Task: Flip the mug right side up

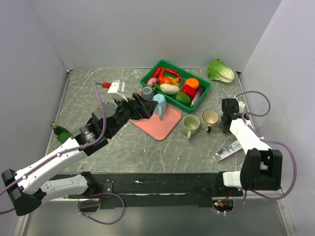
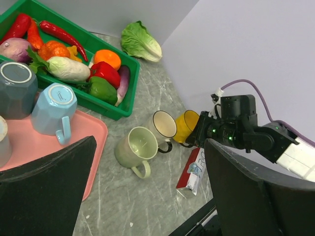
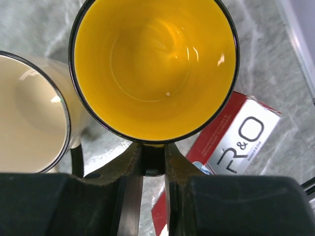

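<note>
Here, R gripper [image 3: 153, 167] pinches yellow mug [image 3: 152, 69], mid-frame. Cream mug [image 3: 29, 123] just beside, at left; "R&O" box [image 3: 236, 137] lower right. L gripper [image 2: 150, 147] spread wide.

You have five mugs in plain sight: the yellow mug [image 3: 152, 69], cream mug [image 2: 162, 125] and green mug [image 2: 137, 145] at your right gripper [image 3: 153, 152], and the blue mug [image 2: 53, 108] and grey mug [image 2: 15, 88] ahead of your left gripper [image 1: 141, 107]. There is one basket [image 2: 106, 110], one tray [image 1: 162, 127], one lettuce [image 1: 220, 71], one bottle [image 1: 60, 132] and one box [image 3: 241, 135].
</note>
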`<move>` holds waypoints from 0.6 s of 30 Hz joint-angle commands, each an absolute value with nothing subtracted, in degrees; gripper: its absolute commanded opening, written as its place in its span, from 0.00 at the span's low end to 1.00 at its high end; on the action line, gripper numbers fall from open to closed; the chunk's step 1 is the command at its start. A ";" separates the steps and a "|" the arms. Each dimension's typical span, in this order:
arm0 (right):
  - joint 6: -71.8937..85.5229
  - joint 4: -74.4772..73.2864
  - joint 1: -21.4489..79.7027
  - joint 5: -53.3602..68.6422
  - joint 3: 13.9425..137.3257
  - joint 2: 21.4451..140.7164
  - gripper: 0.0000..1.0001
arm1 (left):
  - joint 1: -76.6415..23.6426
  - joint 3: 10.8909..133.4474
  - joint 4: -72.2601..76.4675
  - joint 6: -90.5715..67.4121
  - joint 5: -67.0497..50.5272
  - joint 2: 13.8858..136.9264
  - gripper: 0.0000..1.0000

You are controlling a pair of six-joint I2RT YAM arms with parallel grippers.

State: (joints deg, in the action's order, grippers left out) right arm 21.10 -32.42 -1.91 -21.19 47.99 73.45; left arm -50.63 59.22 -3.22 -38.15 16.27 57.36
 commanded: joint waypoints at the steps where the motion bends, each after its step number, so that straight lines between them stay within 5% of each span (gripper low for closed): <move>1: 18.55 -26.20 -2.20 -21.80 51.59 75.14 0.00 | -49.13 61.44 -1.14 -37.44 13.54 58.01 0.96; 18: 20.56 -33.31 -2.90 -18.90 58.71 87.45 0.04 | -46.41 59.94 -4.65 -38.14 10.02 55.99 0.96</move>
